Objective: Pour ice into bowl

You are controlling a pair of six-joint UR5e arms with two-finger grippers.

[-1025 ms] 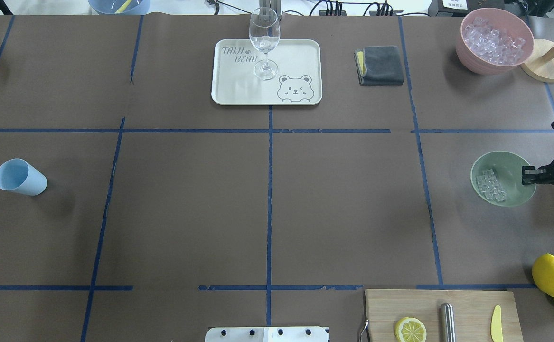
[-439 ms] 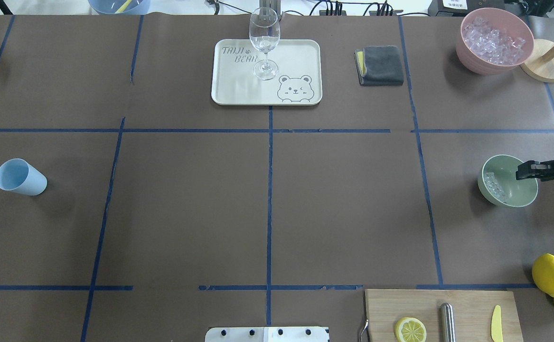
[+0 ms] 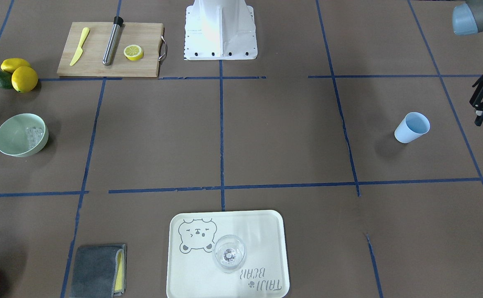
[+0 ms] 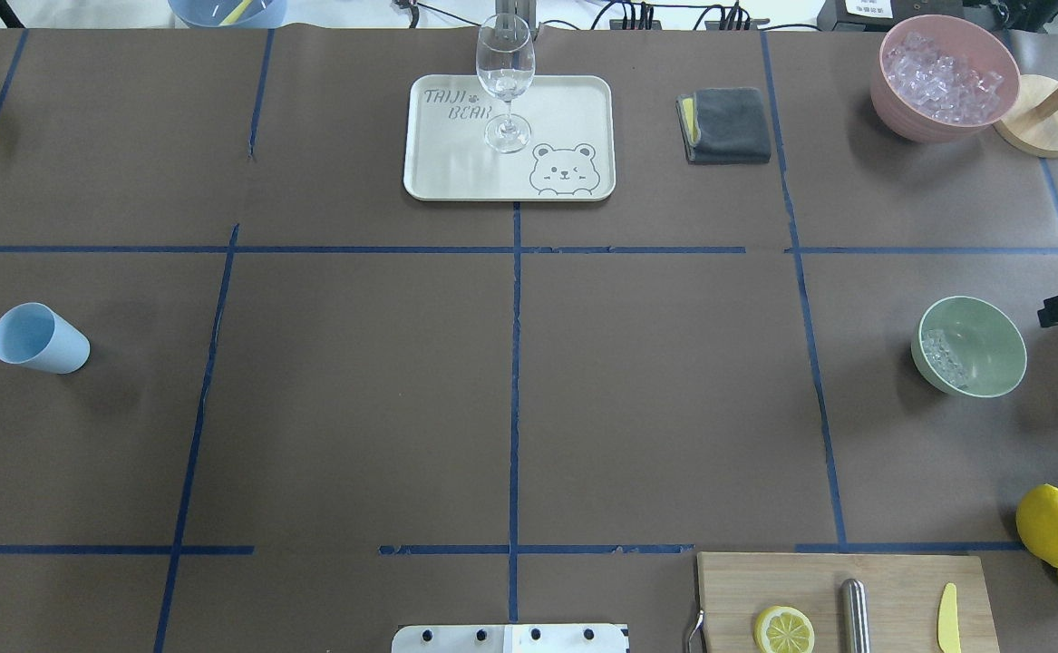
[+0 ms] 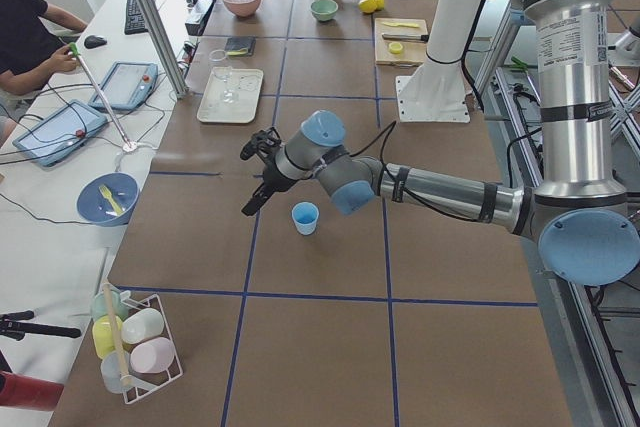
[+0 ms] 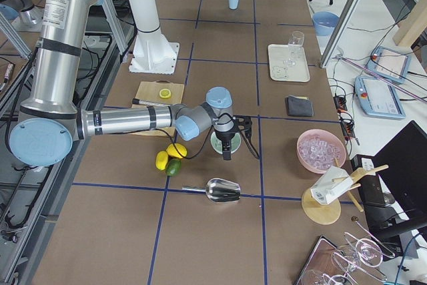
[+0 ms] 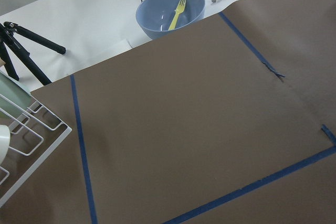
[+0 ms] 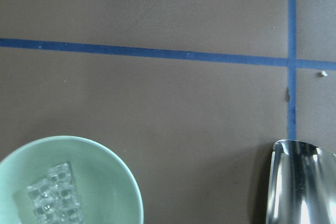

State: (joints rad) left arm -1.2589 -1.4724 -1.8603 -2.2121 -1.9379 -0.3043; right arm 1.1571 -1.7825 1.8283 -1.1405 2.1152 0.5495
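Observation:
The mint-green bowl (image 4: 991,358) stands upright at the table's right side, with a small heap of ice (image 4: 942,355) against its inner wall. Bowl (image 8: 105,177) and ice (image 8: 55,199) also show in the right wrist view. My right gripper (image 4: 1056,311) is at the frame's edge just right of the bowl, apart from it, open and empty. My left gripper (image 3: 479,105) hangs open and empty above the table, beside the light blue cup (image 3: 412,127). The cup (image 4: 39,337) is on the far left.
A pink bowl (image 4: 891,95) full of ice sits at the back right. A metal scoop (image 6: 220,190) lies near the green bowl. A tray (image 4: 565,109) holds a wine glass. There is also a grey cloth (image 4: 725,124), a cutting board (image 4: 891,589) and lemons (image 4: 1050,524).
My right gripper has let go of the green bowl's rim and drawn back to the right. The bowl shifted slightly right and now stands free. My left gripper has left the overhead view.

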